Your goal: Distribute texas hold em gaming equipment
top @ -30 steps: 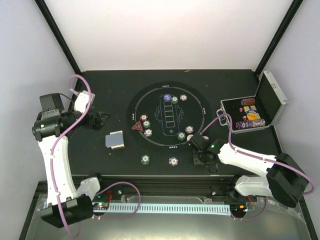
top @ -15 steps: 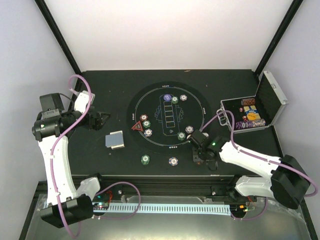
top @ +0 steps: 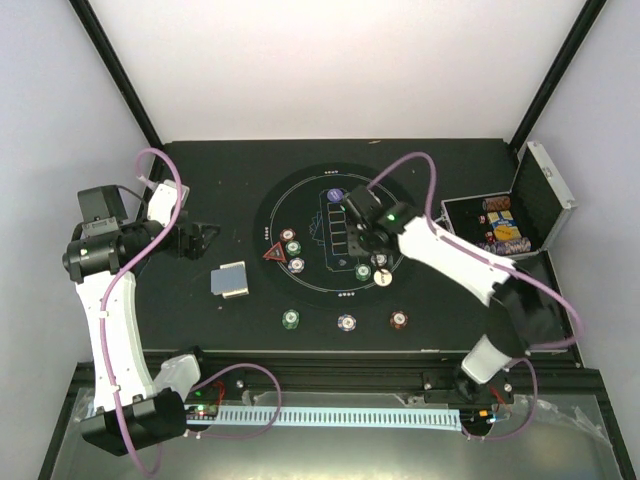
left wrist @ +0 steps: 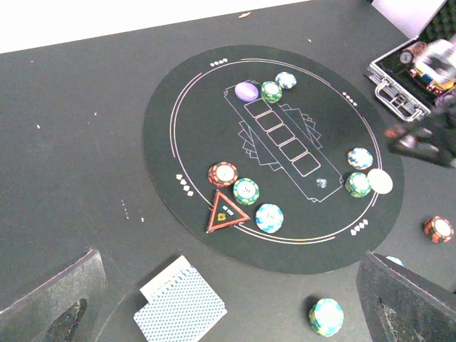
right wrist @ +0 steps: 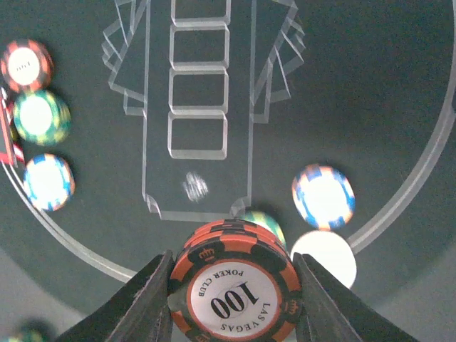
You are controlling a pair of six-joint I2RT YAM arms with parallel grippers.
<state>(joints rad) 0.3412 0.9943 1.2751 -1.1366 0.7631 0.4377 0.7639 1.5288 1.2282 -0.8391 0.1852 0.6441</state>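
**Right arm.** Your right gripper is closed on a red 100 chip. The layered edge suggests a short stack rather than one chip. The fingers grip it by the rim on opposite sides with the face kept flat, which I judge suits a level set-down. It hangs over the mat at about 4 o'clock, just above the green chip, blue chip and white button.

**Reason for placement.** The group at 8 o'clock by the triangle already shows a red, a green and a blue chip. The group at the top of the mat by the purple chip has no red, so the held chip is probably meant for it.

**Pose.** The arm reaches from its base at 5 o'clock of the table, stretched diagonally across to the mat, with the wrist pitched down.

**Left arm.** Your left gripper stands wide open and holds nothing. It sits at 9 o'clock of the table with the elbow folded, pointing toward the mat and clear of the right arm's work. The cards lie just beside it toward 5 o'clock, untouched.

**Other stock.** Three chips lie off the mat at 6 o'clock. The case at 3 o'clock is open and holds more chips.

**Risk.** The green chip sits partly under the held one, so keep clear of it.
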